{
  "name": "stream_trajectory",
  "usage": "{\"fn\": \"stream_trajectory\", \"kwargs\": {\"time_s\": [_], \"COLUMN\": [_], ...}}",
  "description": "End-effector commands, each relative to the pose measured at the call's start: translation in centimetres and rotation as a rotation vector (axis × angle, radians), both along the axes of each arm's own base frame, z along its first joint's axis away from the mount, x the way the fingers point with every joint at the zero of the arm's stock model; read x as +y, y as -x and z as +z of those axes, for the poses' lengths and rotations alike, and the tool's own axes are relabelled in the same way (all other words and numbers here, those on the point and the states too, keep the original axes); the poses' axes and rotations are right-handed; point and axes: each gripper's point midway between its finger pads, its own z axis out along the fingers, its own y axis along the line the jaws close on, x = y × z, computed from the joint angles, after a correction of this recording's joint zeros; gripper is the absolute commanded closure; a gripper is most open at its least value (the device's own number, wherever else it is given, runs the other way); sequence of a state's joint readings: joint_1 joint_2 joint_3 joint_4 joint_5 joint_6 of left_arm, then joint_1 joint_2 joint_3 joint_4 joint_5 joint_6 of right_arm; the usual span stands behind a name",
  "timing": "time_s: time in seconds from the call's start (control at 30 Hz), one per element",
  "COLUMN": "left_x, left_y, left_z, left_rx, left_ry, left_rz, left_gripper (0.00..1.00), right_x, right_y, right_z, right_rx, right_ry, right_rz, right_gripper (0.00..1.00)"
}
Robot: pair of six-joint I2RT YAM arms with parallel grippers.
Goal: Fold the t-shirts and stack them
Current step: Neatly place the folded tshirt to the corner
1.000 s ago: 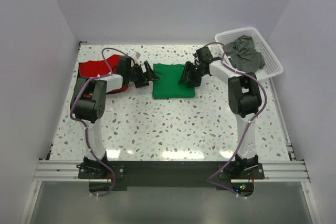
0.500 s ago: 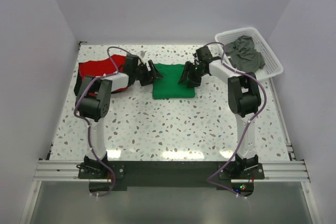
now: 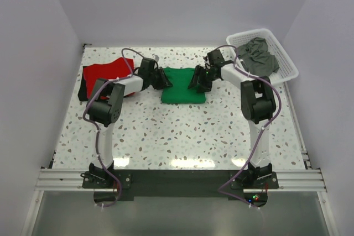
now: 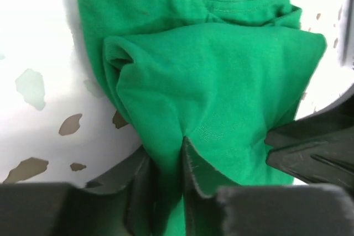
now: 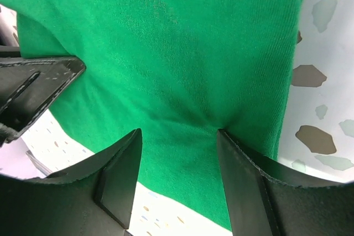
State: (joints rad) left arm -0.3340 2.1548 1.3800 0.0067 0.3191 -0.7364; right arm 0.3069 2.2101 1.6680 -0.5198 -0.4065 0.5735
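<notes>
A bright green t-shirt point(image 3: 184, 87) lies folded on the table at the middle back. My left gripper point(image 3: 165, 79) is at its left edge, shut on a pinched fold of the green cloth point(image 4: 221, 81), which bunches up between the jaws of the gripper point(image 4: 166, 158). My right gripper point(image 3: 197, 83) stands open over the shirt's right part. Its fingertips point(image 5: 221, 136) press into the green cloth point(image 5: 166, 42), with the gripper point(image 5: 178, 136) holding nothing. A red t-shirt point(image 3: 102, 73) lies at the back left. Dark grey t-shirts point(image 3: 257, 55) fill the basket.
The white lattice basket point(image 3: 289, 68) stands at the back right corner, partly over the table's edge. White walls close in the table on the left, back and right. The two grippers are close together over the green shirt; the right one's fingers point(image 4: 315, 150) show in the left wrist view.
My left gripper has moved right from beside the red t-shirt to the green t-shirt's left edge and has closed on the cloth. The right arm has not moved.
</notes>
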Motion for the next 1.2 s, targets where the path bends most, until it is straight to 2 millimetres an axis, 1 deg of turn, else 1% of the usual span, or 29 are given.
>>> {"fn": "stream_trajectory", "kwargs": {"time_s": [0.0, 0.03, 0.07, 0.1, 0.13, 0.17, 0.2, 0.27, 0.3, 0.33, 0.37, 0.4, 0.47, 0.53, 0.57, 0.6, 0.63, 0.7, 0.77, 0.83, 0.93, 0.97, 1.17], "left_x": [3.3, 3.5, 4.0, 4.2, 4.6, 4.7, 5.0, 5.1, 5.0, 4.6, 4.8, 4.5, 3.9, 3.4, 3.1, 3.2, 2.8, 2.8, 3.2, 3.8, 4.7, 4.9, 7.6], "left_y": [5.9, 5.8, 5.5, 5.2, 4.8, 3.9, 3.9, 3.3, 2.7, 2.6, 2.3, 2.0, 1.6, 2.0, 1.7, 2.1, 2.3, 2.3, 2.3, 2.2, 1.7, 1.3, 1.3], "left_z": [-7.4, -7.1, -7.1, -6.4, -6.1, -5.2, -4.6, -3.5, -2.5, -2.1, -1.8, -1.3, -1.1, -1.2, -0.9, -1.9, -2.0, -2.4, -2.3, -1.8, -0.1, 0.8, 2.8], "left_rx": [0.257, 0.249, 0.241, 0.228, 0.21, 0.173, 0.171, 0.127, 0.102, 0.086, 0.072, 0.059, 0.036, 0.039, 0.027, 0.049, 0.048, 0.051, 0.045, 0.043, 0.018, 0.001, 0.037], "left_ry": [-0.254, -0.269, -0.302, -0.323, -0.362, -0.394, -0.43, -0.513, -0.541, -0.563, -0.595, -0.618, -0.666, -0.719, -0.735, -0.764, -0.778, -0.811, -0.84, -0.868, -0.906, -0.916, -0.979], "left_rz": [-0.006, -0.005, 0.005, 0.0, 0.01, -0.003, -0.01, -0.012, -0.026, -0.039, -0.036, -0.052, -0.075, -0.101, -0.115, -0.136, -0.152, -0.17, -0.177, -0.176, -0.177, -0.179, -0.186], "left_gripper": [0.79, 0.87, 0.92, 0.98, 1.0, 1.0, 1.0, 1.0, 1.0, 1.0, 1.0, 1.0, 1.0, 1.0, 1.0, 1.0, 1.0, 1.0, 1.0, 1.0, 1.0, 1.0, 1.0], "right_x": [-1.3, -1.3, -1.2, -1.2, -1.2, -1.2, -1.1, -1.0, -0.9, -0.9, -1.0, -0.8, -0.8, -0.8, -0.9, -0.9, -1.0, -1.1, -1.2, -1.4, -1.5, -1.5, -1.6], "right_y": [3.1, 3.1, 3.1, 3.1, 3.0, 3.0, 3.0, 3.1, 3.1, 3.1, 3.2, 3.2, 3.3, 3.3, 3.4, 3.4, 3.5, 3.6, 3.9, 4.2, 4.4, 4.3, 4.4], "right_z": [-2.8, -2.6, -2.5, -2.5, -2.3, -2.1, -2.0, -1.9, -1.9, -1.9, -2.0, -1.9, -1.8, -1.7, -1.7, -1.4, -1.5, -1.2, -0.9, -0.6, -0.2, 0.2, 1.2], "right_rx": [0.103, 0.098, 0.096, 0.094, 0.089, 0.084, 0.085, 0.079, 0.08, 0.081, 0.082, 0.081, 0.078, 0.075, 0.076, 0.07, 0.072, 0.066, 0.061, 0.06, 0.054, 0.045, 0.026], "right_ry": [0.081, 0.077, 0.077, 0.078, 0.077, 0.076, 0.076, 0.077, 0.078, 0.079, 0.079, 0.078, 0.079, 0.079, 0.081, 0.081, 0.083, 0.088, 0.092, 0.095, 0.096, 0.093, 0.094], "right_rz": [0.018, 0.019, 0.02, 0.021, 0.021, 0.022, 0.024, 0.03, 0.03, 0.03, 0.03, 0.035, 0.037, 0.035, 0.034, 0.033, 0.034, 0.034, 0.039, 0.037, 0.038, 0.038, 0.041], "right_gripper": [0.39, 0.39, 0.39, 0.39, 0.39, 0.37, 0.37, 0.37, 0.36, 0.36, 0.36, 0.36, 0.36, 0.35, 0.35, 0.35, 0.35, 0.34, 0.34, 0.34, 0.33, 0.33, 0.32]}}
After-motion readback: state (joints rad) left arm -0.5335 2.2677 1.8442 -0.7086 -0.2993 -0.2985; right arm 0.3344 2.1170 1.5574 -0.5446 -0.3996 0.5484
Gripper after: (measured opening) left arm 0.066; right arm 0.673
